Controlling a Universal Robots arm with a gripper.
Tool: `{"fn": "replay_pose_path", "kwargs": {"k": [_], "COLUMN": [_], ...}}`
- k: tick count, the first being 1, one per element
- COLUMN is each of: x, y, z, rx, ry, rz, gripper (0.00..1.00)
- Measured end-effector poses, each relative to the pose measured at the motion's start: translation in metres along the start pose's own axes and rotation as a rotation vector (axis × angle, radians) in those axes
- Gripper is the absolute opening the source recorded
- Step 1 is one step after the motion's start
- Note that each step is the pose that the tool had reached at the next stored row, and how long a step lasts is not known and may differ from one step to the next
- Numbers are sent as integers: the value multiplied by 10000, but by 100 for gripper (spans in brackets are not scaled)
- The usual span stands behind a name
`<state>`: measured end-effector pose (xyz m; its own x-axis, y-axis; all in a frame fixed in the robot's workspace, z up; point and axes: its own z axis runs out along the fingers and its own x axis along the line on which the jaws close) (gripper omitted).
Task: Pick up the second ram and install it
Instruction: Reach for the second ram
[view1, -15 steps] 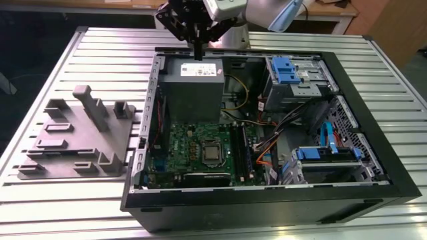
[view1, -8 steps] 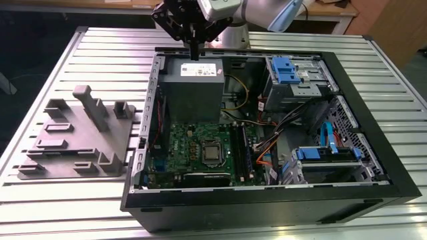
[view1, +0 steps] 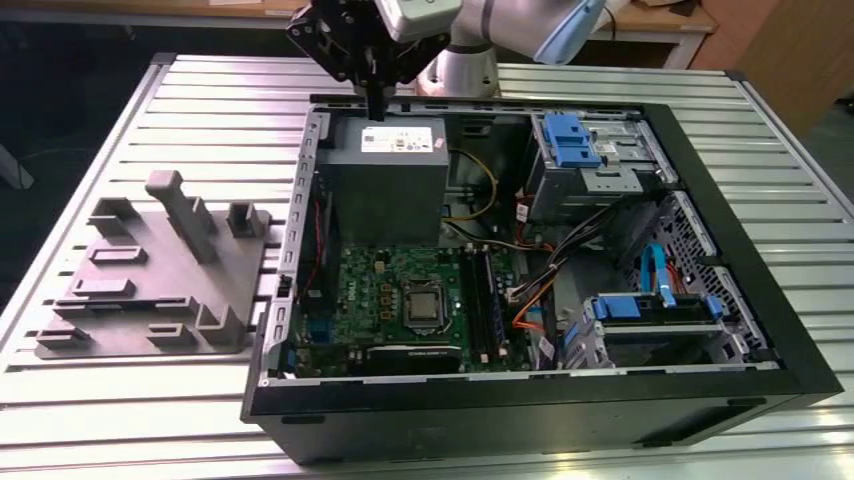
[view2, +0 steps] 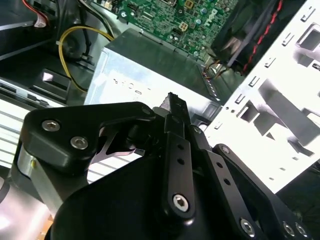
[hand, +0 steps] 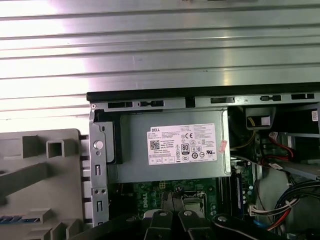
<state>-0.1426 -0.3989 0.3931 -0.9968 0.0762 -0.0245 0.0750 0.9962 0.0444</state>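
I make out the second ram (hand: 17, 219) in the first wrist view as a thin blue-green strip standing on edge in a slot of the grey tray (hand: 40, 165), partly cut off, so I cannot be fully sure of it. The tray (view1: 160, 270) rests on the counter (view1: 80, 120) toward the exterior view's left edge, just beside the open computer case (view1: 534, 410). My pincer (view1: 378, 112) hangs above the far wall of the case, over the grey power supply (view1: 384, 170) and well apart from the tray. Its fingers are pressed together in both wrist views, and I see nothing between them. The green motherboard (view1: 387, 290) lies nearer the counter's front edge.
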Motion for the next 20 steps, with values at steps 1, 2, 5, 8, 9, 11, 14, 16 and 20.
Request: {"fn": "replay_pose_path", "kwargs": {"k": [1,2,5,8,9,11,14,16,20], "x": [18,35,91,150,170,212,276,318,406], "y": [-1,-3,-7,-11,-13,-16,-21,-24,-31], "z": [0,-1,-2,-3,-4,-5,-7,-8,-10], "rx": [0,-1,-1,-1,-1,-1,-1,-1,-2], "ry": [0,-1,-2,-4,-6,-7,-11,-14,-20], "rz": [0,0,1,0,0,-1,1,0,0], "gripper": [7,7,7,7,7,7,7,7,7]}}
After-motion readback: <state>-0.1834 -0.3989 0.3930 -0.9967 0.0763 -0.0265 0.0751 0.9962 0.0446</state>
